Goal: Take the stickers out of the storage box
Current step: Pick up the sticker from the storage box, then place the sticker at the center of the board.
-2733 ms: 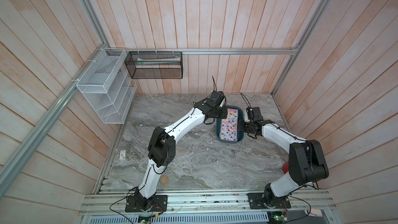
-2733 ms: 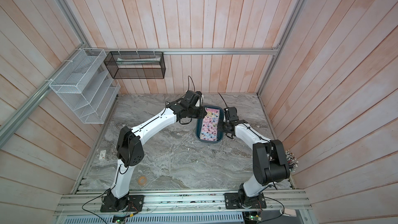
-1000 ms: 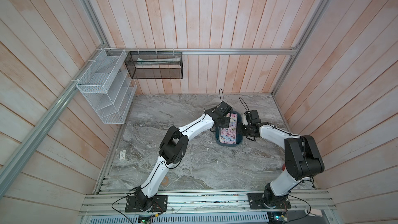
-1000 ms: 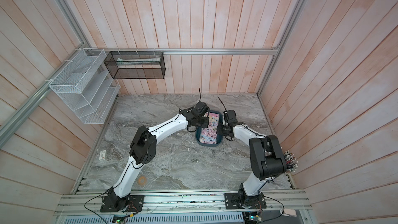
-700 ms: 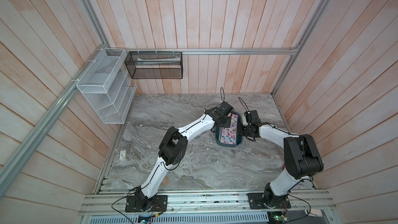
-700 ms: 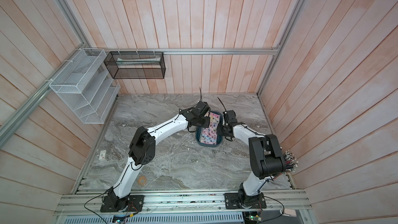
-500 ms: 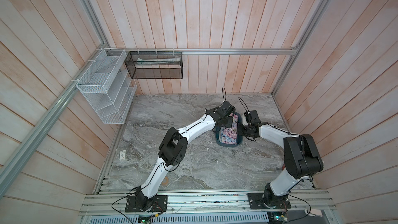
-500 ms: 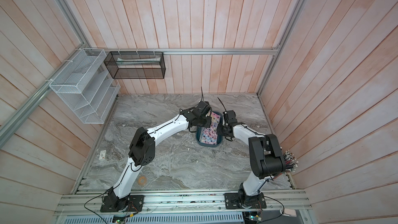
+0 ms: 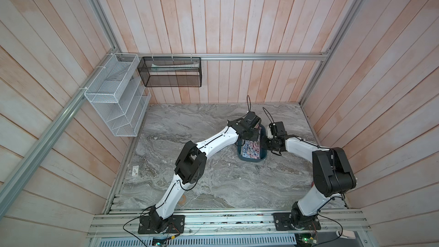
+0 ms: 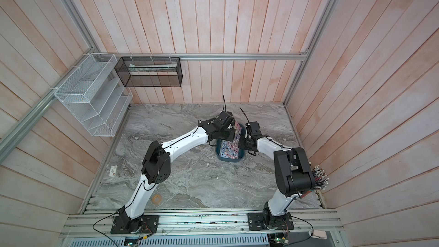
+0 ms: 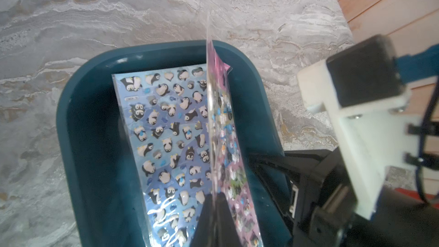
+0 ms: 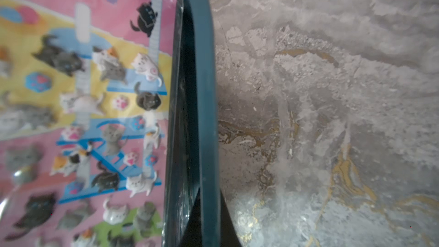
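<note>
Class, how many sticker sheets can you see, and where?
2. A pink cat sheet stands on edge, held by the left gripper; a blue penguin sheet lies flat in the storage box. More may hide underneath.

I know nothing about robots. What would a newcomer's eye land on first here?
In the teal storage box toward the far end of the marble table, the left gripper pinches a pink cat sticker sheet tilted up on edge, above a blue penguin sheet lying flat. The right gripper clamps the box's rim.
</note>
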